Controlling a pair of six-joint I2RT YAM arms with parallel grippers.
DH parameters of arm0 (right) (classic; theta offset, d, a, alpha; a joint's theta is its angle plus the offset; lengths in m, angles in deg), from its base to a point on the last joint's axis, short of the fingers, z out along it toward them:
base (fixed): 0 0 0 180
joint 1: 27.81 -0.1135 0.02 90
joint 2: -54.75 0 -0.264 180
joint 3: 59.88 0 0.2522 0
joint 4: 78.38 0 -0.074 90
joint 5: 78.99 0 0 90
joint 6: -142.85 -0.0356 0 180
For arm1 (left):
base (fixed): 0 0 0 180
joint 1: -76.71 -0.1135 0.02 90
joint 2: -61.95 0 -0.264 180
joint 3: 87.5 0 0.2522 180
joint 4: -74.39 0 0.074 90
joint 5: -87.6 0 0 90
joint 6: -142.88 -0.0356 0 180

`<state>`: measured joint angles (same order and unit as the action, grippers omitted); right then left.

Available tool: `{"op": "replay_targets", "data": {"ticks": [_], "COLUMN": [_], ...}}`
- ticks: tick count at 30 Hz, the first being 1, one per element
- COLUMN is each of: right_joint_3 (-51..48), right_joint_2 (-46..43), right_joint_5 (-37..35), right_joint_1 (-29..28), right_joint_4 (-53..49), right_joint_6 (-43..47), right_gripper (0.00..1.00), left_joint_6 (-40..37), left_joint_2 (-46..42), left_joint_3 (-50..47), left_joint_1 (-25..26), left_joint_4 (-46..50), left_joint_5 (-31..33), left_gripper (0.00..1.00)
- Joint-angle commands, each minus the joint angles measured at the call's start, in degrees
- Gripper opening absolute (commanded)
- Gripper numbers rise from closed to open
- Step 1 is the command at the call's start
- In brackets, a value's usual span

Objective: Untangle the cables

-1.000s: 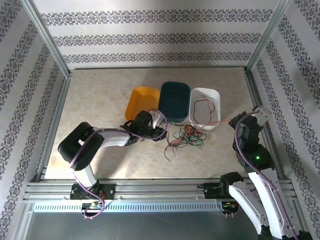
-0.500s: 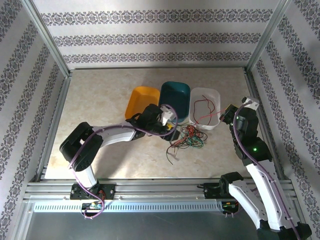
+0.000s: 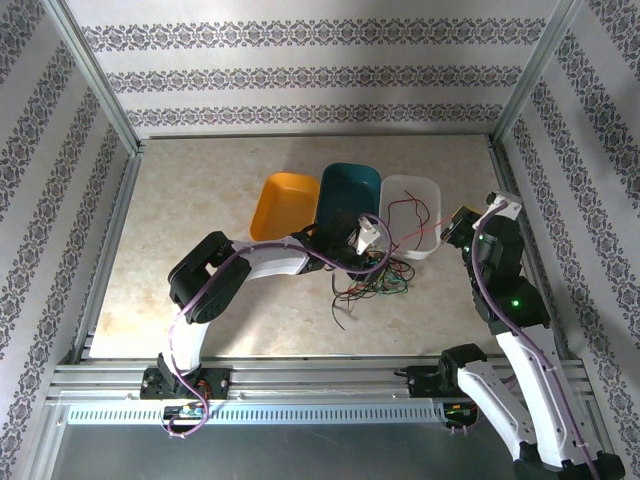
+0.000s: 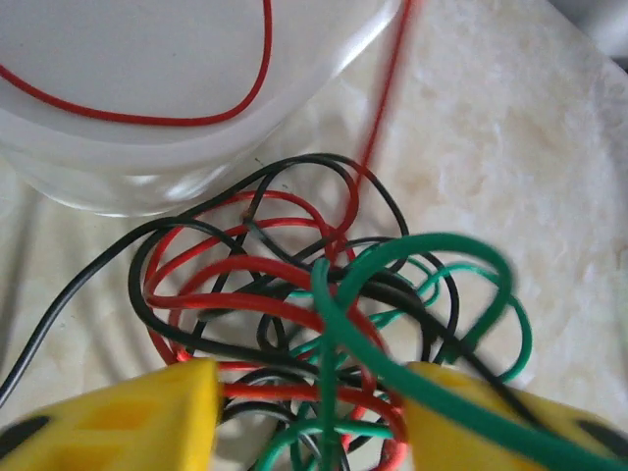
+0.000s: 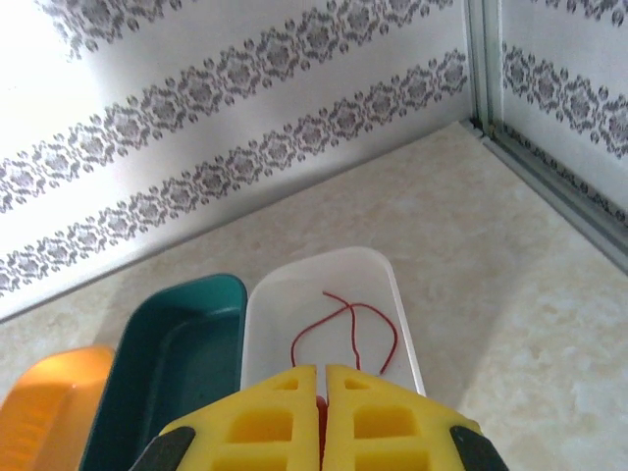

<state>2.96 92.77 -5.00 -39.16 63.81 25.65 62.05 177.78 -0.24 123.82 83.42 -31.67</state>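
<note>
Reaching arm: the left gripper (image 3: 372, 238) is stretched out over the table (image 3: 200, 200) to the tangle, just in front of the teal tray (image 3: 350, 170) and the white tray (image 3: 410, 182).
Left fingers: the two yellow fingers (image 4: 147, 412) stand apart. Strands of the tangle lie loose in the gap between them and nothing is pinched.
Green cable: one thick-looking green cable (image 4: 432, 245) arches over the heap and crosses the right-hand finger in the left wrist view.
Cables: the cables (image 3: 378, 272) lie in one knotted heap of red, green and black on the table, just in front of the white tray. Seen close, the heap's (image 4: 285, 294) outer loops reach the tray's wall (image 4: 98, 147).
Black cable: a black cable (image 4: 59, 314) trails out of the heap to the left. From above, a dark loose end (image 3: 335, 315) points toward the near edge.
Red cable: a red cable (image 5: 343, 314) curls inside the white tray (image 5: 324, 260) and runs down to the right fingers. A blurred red strand (image 4: 388, 88) leaves the heap past the tray's corner.
Right gripper: the right gripper (image 3: 462, 228) hangs at the right end of the white tray. Its yellow pads (image 5: 275, 412) are pressed together, with a sliver of red caught in the seam.
Trays: the orange tray (image 3: 285, 205), teal tray and white tray sit side by side in a row, each touching the next.
</note>
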Motion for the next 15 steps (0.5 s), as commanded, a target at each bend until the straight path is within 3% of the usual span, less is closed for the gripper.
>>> {"op": "replay_targets", "data": {"ticks": [1, 2, 5, 15], "right_joint_3": [4.5, 5.5, 8.2, 18.8], "right_joint_2": [-0.8, -0.9, -1.1, 2.0], "right_joint_5": [-3.2, -4.0, -6.0, -3.5], "right_joint_1": [0.1, 0.1, 0.3, 0.5], "right_joint_4": [-0.1, -0.5, -1.1, 6.3], "right_joint_6": [2.6, 2.9, 4.0, 10.0], "right_gripper": [0.0, 0.0, 0.0, 0.0], "left_joint_6": [0.0, 0.1, 0.3, 0.5], "left_joint_2": [-0.4, -1.0, -3.2, -9.5], "left_joint_3": [-1.7, -2.6, -5.8, -16.2], "left_joint_1": [0.1, 0.0, -0.7, -3.6], "left_joint_4": [0.9, 0.8, 0.6, 2.9], "left_joint_5": [0.7, 1.0, 1.8, 10.4], "left_gripper": [0.27, 0.16, 0.0, 0.0]}}
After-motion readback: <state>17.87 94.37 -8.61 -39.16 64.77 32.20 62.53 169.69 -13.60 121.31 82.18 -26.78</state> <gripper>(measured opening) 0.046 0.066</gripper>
